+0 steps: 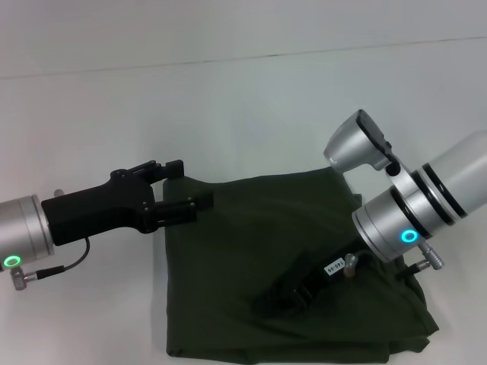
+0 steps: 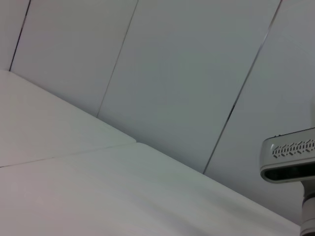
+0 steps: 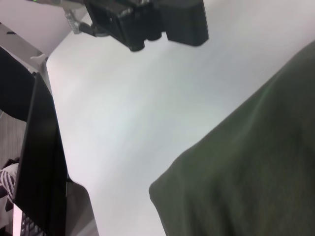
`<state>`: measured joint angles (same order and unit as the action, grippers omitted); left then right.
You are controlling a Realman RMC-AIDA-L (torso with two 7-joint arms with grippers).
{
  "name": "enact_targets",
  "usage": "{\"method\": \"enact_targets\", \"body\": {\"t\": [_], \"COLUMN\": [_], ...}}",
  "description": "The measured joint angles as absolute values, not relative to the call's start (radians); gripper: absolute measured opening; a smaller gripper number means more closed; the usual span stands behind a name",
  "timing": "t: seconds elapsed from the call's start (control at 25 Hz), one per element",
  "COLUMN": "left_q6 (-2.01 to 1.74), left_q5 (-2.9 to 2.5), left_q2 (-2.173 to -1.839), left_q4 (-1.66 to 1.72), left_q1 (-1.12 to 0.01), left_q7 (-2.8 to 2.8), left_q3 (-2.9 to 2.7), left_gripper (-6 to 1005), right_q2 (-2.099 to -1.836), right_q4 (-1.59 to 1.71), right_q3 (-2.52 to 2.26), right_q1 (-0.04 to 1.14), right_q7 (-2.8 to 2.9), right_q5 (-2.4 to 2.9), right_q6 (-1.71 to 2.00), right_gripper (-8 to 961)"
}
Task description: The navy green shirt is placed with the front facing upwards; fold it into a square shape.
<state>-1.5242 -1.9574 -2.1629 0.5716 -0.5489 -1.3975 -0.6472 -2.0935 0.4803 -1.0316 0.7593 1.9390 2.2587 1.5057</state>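
Observation:
The navy green shirt (image 1: 251, 228) lies on the white table (image 1: 228, 106) as a folded, roughly square dark olive bundle with its plain side up. My left gripper (image 1: 194, 184) is open at the shirt's far left corner, and its black fingers (image 1: 171, 167) straddle that corner well above the cloth. My right gripper (image 1: 293, 293) shows only as a dark shape low over the middle of the shirt, under its silver wrist (image 1: 396, 224). In the right wrist view a rounded edge of the shirt (image 3: 246, 162) fills one side, with the left gripper (image 3: 147, 19) beyond it.
The left wrist view shows only the bare table top (image 2: 74, 187), grey wall panels (image 2: 187, 73) and a white camera housing (image 2: 290, 157). A dark screen and a keyboard (image 3: 39, 162) stand off the table's edge in the right wrist view.

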Motion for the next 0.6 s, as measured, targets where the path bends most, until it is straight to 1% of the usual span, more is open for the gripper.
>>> {"method": "enact_targets", "body": {"t": [0.28,0.44,0.6], "left_q6": [-1.521,-1.522,-1.522], "left_q5": [-1.957,-1.957,-1.957], "left_q2": [-2.163,-2.163,-2.163], "left_q4": [0.571,0.572,0.572], "left_q1": [-0.55,-0.551,-0.551], "left_q7": [-1.397,-1.397,-1.397], "left_q3": [-0.65,-0.647,-0.646], "left_gripper": [902,902,902], "right_q2": [-2.093,-2.086,-2.092], "right_q4": [0.48,0.508,0.52], "right_q3": [-1.043,-1.035,-1.047], "right_q1": [0.753,0.744,0.761], "right_q7": [1.93,1.886,1.896], "right_q5": [2.252,2.176,2.157], "right_q6": [1.515,1.584,1.572], "right_gripper": [76,76,74]}}
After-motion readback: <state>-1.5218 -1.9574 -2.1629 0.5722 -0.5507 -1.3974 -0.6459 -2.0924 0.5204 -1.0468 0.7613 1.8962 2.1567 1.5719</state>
